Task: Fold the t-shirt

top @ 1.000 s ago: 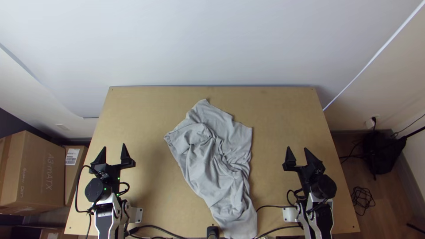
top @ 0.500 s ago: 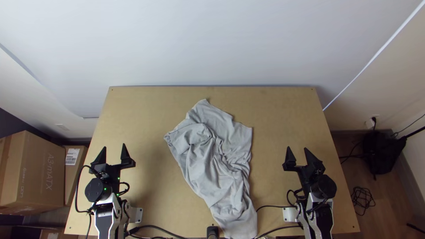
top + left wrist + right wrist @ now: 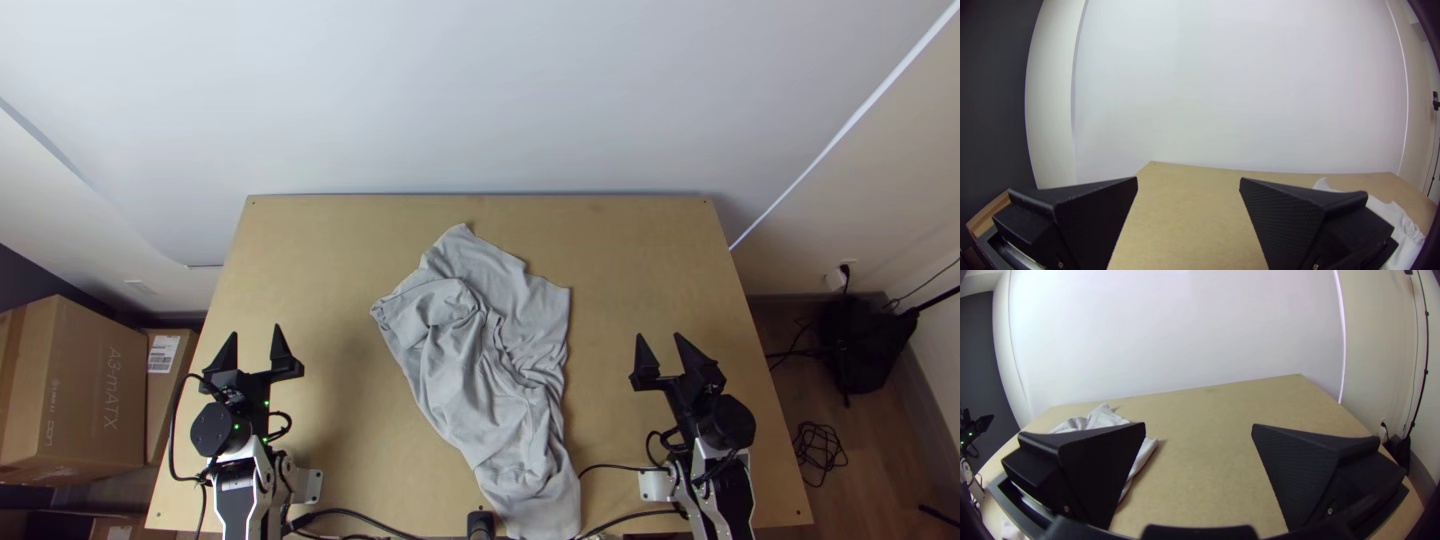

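The light grey t-shirt lies bunched and wrinkled on the middle of the table, its narrower end at the near edge. To its left my left gripper stands open and holds nothing. On the shirt's other side my right gripper is open too, apart from the cloth. In the left wrist view the left gripper has its fingers wide apart, with part of the shirt beyond one finger. The right wrist view has the right gripper spread over bare table, part of the shirt behind one finger.
The wooden table has bare surface on both sides of the shirt. Black cables run along its near edge. Cardboard boxes stand beyond the left side, a black bag on the floor beyond the right.
My right gripper has shifted slightly to the left. The left gripper has moved barely, and the shirt lies as before.
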Controlling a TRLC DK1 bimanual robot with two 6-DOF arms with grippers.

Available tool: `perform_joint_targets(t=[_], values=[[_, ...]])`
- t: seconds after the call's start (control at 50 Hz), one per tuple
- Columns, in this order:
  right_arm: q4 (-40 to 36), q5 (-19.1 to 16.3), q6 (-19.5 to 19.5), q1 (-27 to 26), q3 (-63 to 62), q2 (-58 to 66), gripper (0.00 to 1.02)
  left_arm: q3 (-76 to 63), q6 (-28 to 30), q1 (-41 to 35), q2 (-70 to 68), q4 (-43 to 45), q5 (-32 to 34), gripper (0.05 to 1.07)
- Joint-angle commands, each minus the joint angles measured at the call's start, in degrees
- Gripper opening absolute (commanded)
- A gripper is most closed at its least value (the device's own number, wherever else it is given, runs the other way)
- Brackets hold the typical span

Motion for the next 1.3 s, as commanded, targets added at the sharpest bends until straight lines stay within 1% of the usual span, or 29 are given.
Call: perform_joint_targets(t=[0.0, 0.04, 0.08, 0.12, 0.24, 0.32, 0.4, 0.48, 0.58, 0.64, 0.7, 0.84, 0.98, 1.02, 1.1, 1.18, 1.22, 1.28], values=[[0.2, 0.4, 0.4, -1.7, -0.3, -0.3, 0.98, -2.2, -0.8, 1.4, -0.2, -1.3, 0.2, 1.03], [0.4, 0.4, 1.5, -1.9, -0.3, -0.3, 0.98, -2.2, -0.8, 2.4, -0.2, -1.2, 0.2, 1.03], [0.4, 0.4, 1.9, -1.6, 0.1, -0.3, 0.98, -1.8, -0.8, 3.6, -0.3, -1.0, 0.2, 1.03], [0.4, 0.4, 2.1, -1.6, 0.6, -0.3, 0.98, -1.2, -0.8, 4.6, -0.3, -1.1, 0.1, 1.03], [2.1, 0.4, 2.2, -1.6, 4.3, -0.3, 0.98, 2.9, -0.8, 4.7, -0.3, -2.4, 0.1, 1.03], [5.2, 0.4, 2.0, -1.6, 7.6, -0.2, 0.98, 6.4, -0.9, 4.4, -0.3, -2.3, 0.2, 1.03], [10.0, 0.4, 0.7, -1.6, 10.3, -0.2, 0.98, 9.8, -0.9, 3.7, -0.2, -1.3, 0.2, 1.03], [16.4, 0.3, -2.3, -1.1, 13.6, 0.4, 0.98, 14.1, -1.0, 3.1, 0.1, -0.3, 0.2, 1.03], [23.6, -0.2, -4.6, -0.9, 18.3, 3.4, 0.98, 20.3, -1.4, 0.7, 3.0, 2.0, 0.2, 1.03], [25.8, -0.2, -5.8, -0.7, 22.1, 6.4, 0.98, 25.2, -2.0, 0.0, 6.7, 2.5, 0.2, 1.03], [26.6, -0.4, -6.0, -0.6, 26.2, 10.5, 0.98, 30.6, -2.9, 0.0, 11.4, 2.5, 0.2, 1.03], [26.6, -0.4, -5.5, -0.6, 37.5, 21.2, 0.98, 43.9, -5.1, -0.3, 22.0, 1.0, 0.2, 1.03], [25.1, -0.4, -5.0, -0.6, 46.9, 30.3, 0.98, 54.9, -5.1, -1.7, 31.2, -1.8, 0.2, 1.03], [23.4, -0.4, -5.0, -0.6, 49.8, 32.6, 0.98, 58.3, -5.1, -2.0, 33.9, -3.3, 0.1, 1.03], [16.9, -0.4, -3.9, -0.6, 56.7, 37.7, 0.98, 65.4, -5.1, -2.9, 39.0, -8.4, 0.1, 1.03], [10.2, -0.4, -3.7, -0.6, 63.5, 42.7, 0.98, 73.0, -5.1, -3.9, 44.4, -14.3, -0.4, 1.03], [8.3, -0.4, -3.8, -0.5, 65.5, 44.6, 0.98, 76.4, -5.1, -4.2, 47.0, -17.1, -1.0, 1.03], [7.8, -0.5, -3.7, 0.4, 66.9, 46.3, 0.98, 80.6, -5.2, -4.2, 50.5, -21.3, -1.2, 1.03]])
